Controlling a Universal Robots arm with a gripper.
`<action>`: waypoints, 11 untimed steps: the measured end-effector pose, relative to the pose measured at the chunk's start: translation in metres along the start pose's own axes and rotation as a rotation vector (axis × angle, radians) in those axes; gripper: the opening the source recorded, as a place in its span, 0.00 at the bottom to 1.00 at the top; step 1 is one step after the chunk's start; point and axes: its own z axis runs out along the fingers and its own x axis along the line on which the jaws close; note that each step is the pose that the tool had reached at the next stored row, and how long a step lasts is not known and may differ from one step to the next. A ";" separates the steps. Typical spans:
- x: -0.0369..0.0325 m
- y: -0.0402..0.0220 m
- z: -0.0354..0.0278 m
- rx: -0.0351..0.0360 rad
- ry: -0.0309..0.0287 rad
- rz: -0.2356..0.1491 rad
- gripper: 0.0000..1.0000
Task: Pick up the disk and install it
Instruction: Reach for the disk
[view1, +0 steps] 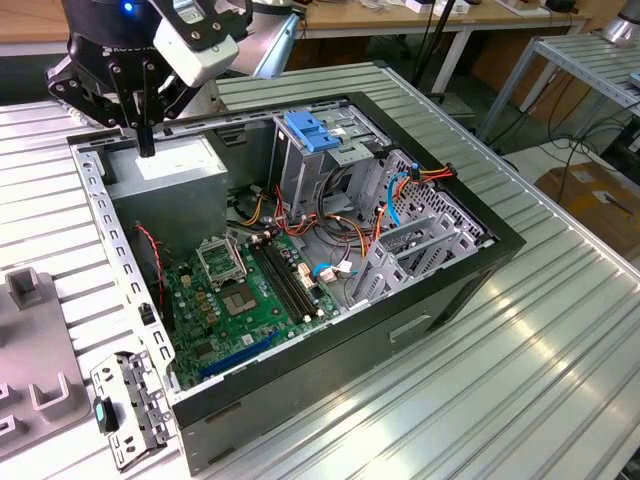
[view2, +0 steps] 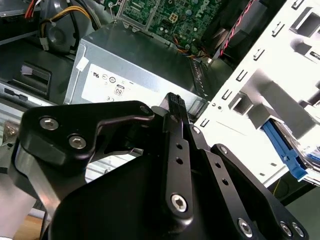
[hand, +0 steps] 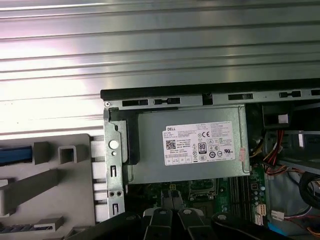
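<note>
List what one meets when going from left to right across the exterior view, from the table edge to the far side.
Grey plastic holder → grey power supply box → blue plastic piece → orange cables → cardboard box.

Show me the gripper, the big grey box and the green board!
gripper (view2: 176, 102), second wrist view, its closed fingertips.
big grey box (hand: 200, 146), first wrist view, its white label.
green board (view1: 210, 322), exterior view, bare green surface.

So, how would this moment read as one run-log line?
pincer: shut, empty | position: over power supply | disk: not held
</note>
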 end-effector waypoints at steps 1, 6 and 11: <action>0.0013 -0.0001 0.0000 0.0000 0.0001 0.000 0.11; 0.0078 -0.0006 -0.0001 0.0000 0.0011 0.000 0.11; 0.0150 -0.0011 -0.0002 0.0000 0.0022 0.000 0.11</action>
